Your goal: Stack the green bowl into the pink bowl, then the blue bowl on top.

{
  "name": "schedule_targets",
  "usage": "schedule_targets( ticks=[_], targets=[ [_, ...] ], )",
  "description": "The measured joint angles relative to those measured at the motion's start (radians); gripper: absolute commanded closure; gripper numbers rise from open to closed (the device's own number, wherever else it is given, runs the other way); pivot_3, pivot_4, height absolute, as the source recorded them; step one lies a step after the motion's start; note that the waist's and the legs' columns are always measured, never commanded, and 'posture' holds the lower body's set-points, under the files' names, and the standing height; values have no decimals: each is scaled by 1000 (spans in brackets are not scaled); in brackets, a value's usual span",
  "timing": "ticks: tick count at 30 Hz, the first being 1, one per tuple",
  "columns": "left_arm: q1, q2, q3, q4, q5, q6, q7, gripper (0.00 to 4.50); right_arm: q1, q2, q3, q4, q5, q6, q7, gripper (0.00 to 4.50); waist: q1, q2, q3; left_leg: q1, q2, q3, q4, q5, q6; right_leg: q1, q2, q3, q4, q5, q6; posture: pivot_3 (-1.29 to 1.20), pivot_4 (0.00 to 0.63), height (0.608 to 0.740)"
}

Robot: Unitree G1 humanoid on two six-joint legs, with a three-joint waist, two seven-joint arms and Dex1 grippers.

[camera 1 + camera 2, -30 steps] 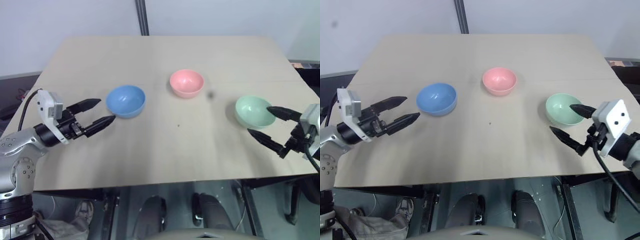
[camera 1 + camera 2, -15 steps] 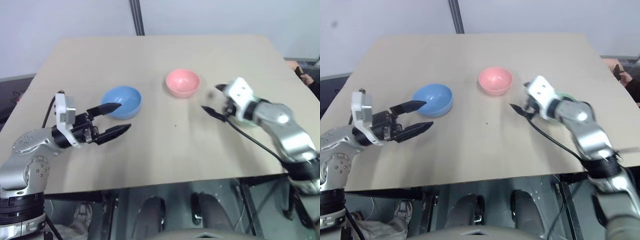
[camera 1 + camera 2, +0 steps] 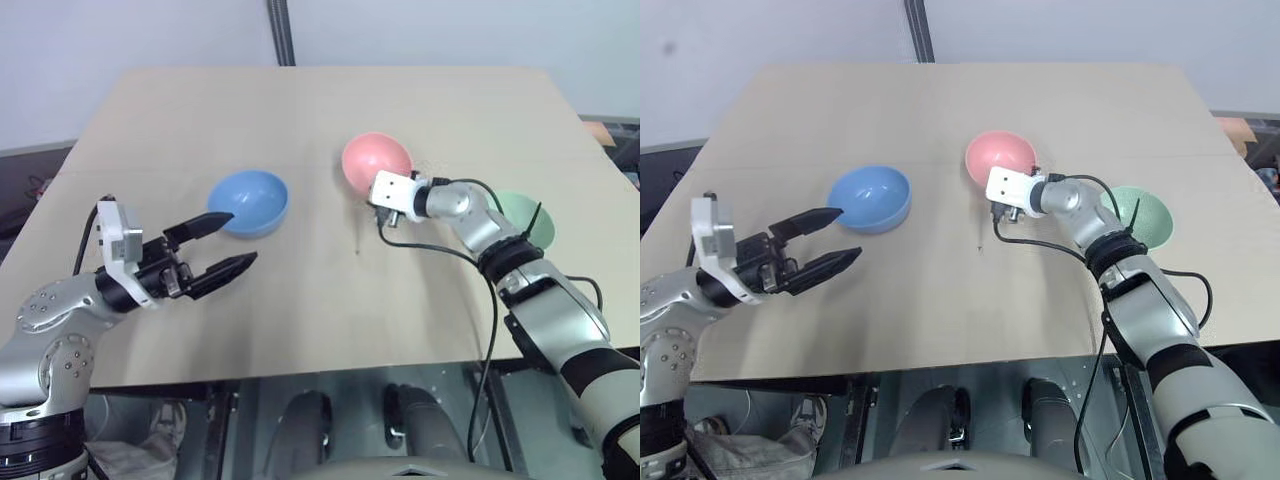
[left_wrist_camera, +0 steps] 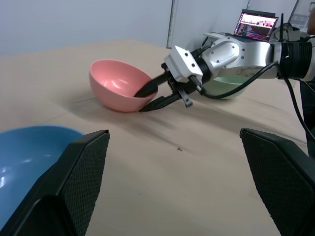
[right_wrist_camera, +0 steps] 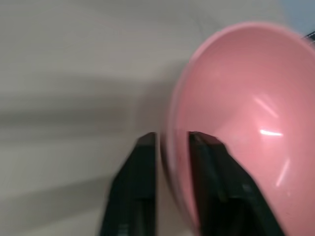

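Nothing stacked yet. R gripper [image 4: 156, 96] pinches pink bowl [image 3: 378, 160] rim, one finger in, one out; bowl looks tipped, prob. Green bowl [image 3: 530, 218] sits well right, blue bowl [image 3: 249, 201] left by the spread L gripper [image 3: 224, 243]. Both stacks remain.

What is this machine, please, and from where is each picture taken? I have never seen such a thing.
It is a humanoid robot with two arms; each ends in a gripper of two black fingers. Two pictures come from cameras in its head, looking down on a table. Two come from cameras on its wrists.

On the table are three small bowls: the blue bowl, the pink bowl and the green bowl.

The right gripper is shut on the pink bowl's rim, one finger inside and one outside, and the bowl is tilted. The left gripper is open and holds nothing, near the blue bowl.
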Motion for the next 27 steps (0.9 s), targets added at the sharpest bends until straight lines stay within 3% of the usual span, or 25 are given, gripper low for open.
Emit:
schedule_targets(
  ticks=[5,8,11,15,19,20,22,24,27],
  targets=[
    [11,0,5,-13,-4,3,-2,0,-20,5,-3,6,-29,-44,-5,4488,-2,0,0,3,0,1,0,0,0,1,2,1,2,0,0,0,150,740],
    [6,-2,5,-13,-5,3,-3,0,-3,-5,-30,-99,-5,-31,48,4488,-1,1,1,3,1,0,0,0,0,1,2,1,3,0,0,0,150,740],
    [-16,-25,12,-11,-34,-2,-3,0,88,-49,-71,-385,77,68,165,4488,5,1,0,3,4,0,0,0,0,2,2,1,3,0,0,0,150,740],
    [-56,-50,20,22,-81,-9,-26,0,366,-199,-65,-947,179,375,369,4488,20,0,0,2,2,-1,0,0,0,2,0,-1,0,0,0,0,150,740],
    [-80,-56,13,63,-81,-13,-42,0,466,-264,-23,-1172,188,583,441,4488,6,0,0,3,-1,1,1,-2,4,3,0,0,0,0,0,0,150,740],
    [-88,-60,10,71,-80,-14,-44,0,475,-270,-8,-1200,181,613,448,3951,4,0,0,4,0,1,1,-2,4,3,1,0,0,-1,-1,0,150,740],
    [-104,-64,-5,83,-77,-19,-48,0,480,-268,20,-1201,156,633,441,3399,4,0,0,7,0,1,1,-1,2,4,3,0,3,-3,-2,0,150,740],
    [-111,-68,-18,92,-72,-22,-54,0,480,-262,35,-1178,131,641,422,2284,5,0,0,7,1,1,1,0,0,4,3,0,4,-4,-1,0,150,740],
    [-117,-70,-25,102,-64,-25,-59,0,482,-255,34,-1182,127,675,402,1273,6,0,0,6,1,0,1,0,0,3,3,0,4,-2,-3,0,150,740]
  ],
)
